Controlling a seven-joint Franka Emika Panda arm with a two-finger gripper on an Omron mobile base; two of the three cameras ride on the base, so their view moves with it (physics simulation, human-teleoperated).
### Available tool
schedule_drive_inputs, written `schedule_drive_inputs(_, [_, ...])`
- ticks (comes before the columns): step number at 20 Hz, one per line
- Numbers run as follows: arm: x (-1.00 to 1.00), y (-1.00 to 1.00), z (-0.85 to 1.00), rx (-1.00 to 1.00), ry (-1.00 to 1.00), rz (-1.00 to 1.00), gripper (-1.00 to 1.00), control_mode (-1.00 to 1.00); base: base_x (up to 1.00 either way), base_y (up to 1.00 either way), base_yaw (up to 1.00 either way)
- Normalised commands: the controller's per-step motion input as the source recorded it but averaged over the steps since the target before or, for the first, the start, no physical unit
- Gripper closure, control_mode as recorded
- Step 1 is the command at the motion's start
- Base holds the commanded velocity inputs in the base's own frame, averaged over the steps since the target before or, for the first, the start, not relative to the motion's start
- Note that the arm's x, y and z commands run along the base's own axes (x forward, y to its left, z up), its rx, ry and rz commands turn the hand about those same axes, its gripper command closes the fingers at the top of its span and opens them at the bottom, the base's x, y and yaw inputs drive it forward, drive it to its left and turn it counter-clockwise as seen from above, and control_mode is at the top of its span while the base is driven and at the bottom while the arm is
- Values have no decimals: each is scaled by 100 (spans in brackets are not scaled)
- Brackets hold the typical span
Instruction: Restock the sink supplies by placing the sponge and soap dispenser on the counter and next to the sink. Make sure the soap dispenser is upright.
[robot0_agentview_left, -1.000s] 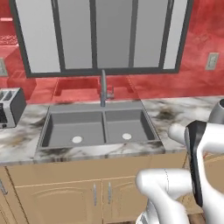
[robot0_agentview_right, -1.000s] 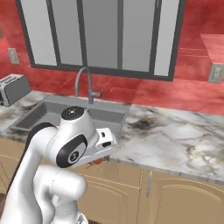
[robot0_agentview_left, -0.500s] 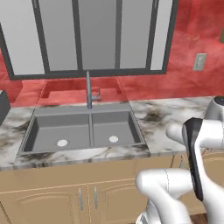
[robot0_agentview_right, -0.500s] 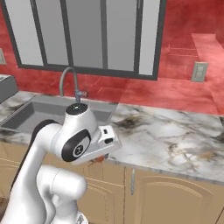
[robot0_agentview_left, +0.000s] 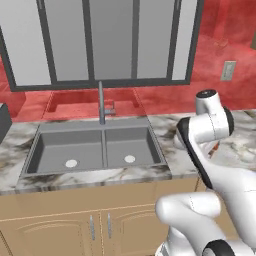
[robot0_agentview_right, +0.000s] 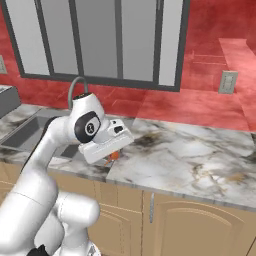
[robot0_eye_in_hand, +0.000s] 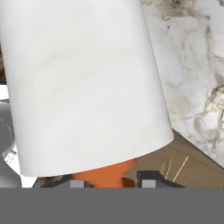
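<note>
Your gripper is pinching the soap dispenser at its orange pump neck, with the whitish bottle body pointing away from the hand. You are holding it above the front edge of the counter, just to the right of the sink. The orange top shows beneath the hand.
</note>
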Motion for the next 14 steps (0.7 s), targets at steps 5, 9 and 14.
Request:
schedule_drive_inputs(5, [36,-7,-25,-13,7,0,100,-100,0,0,0])
schedule_drive_inputs(9, [47,-41,-4,0,10,0,100,-100,0,0,0])
schedule_drive_inputs(14, [51,-22,-11,-8,25,0,100,-100,0,0,0])
